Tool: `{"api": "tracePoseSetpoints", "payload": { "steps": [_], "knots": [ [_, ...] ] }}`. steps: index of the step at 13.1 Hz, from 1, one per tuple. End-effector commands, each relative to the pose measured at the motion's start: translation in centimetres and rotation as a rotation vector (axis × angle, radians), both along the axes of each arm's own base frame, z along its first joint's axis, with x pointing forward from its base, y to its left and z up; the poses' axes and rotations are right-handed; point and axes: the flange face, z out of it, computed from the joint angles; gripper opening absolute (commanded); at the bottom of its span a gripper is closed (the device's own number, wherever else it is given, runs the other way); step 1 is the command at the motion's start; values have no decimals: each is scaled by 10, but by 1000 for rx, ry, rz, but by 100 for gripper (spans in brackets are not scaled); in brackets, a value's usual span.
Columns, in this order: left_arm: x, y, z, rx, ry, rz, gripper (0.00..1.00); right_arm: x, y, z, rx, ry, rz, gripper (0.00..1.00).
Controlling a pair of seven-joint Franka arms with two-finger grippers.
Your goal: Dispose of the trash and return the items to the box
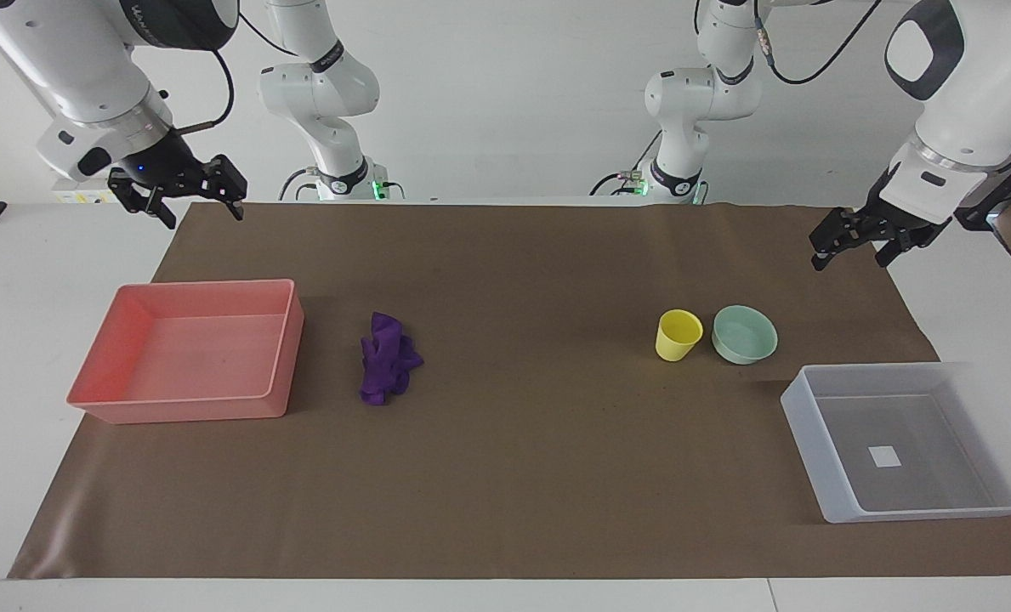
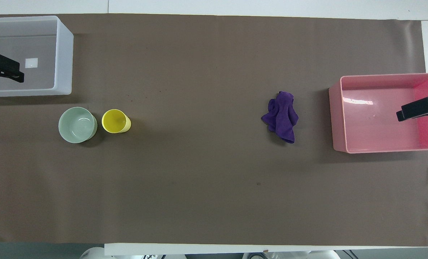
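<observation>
Crumpled deep-purple cloth wad (image 1: pixel 389 358) lies beside pink plastic tray (image 1: pixel 281 357), toward right pincer (image 1: pixel 192 199) (spread, empty), nearer than left pincer (image 1: pixel 855 247) (spread too).

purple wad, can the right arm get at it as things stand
Probably yes. The purple wad lies alone on the mat beside the pink tray, at the right arm's end; the right end effector hangs raised with open fingers, nothing between.

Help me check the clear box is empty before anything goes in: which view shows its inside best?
The facing view: the box lies whole and unobstructed, its floor bare except a white sticker. In the overhead view the box is cut by the picture's edge and the raised left gripper covers part of its floor.
</observation>
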Motion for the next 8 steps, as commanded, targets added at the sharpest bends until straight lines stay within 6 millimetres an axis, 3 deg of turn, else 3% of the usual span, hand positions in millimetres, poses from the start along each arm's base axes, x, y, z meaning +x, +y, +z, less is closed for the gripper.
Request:
{"api": "tracePoseSetpoints", "payload": {
  "steps": [1,3,5,8],
  "knots": [
    [-9,3,7,-10,6,-16,100,1,25,-19,2,-27,54,100],
    [-9,6,6,-11,1,-7,100,12,42,-36,1,-11,74,100],
    [-16,9,-13,-13,-19,10,100,32,76,-70,-3,-19,101,100],
    [-40,23,-93,-29,-141,119,100,51,135,-130,34,-54,94,100]
  ]
}}
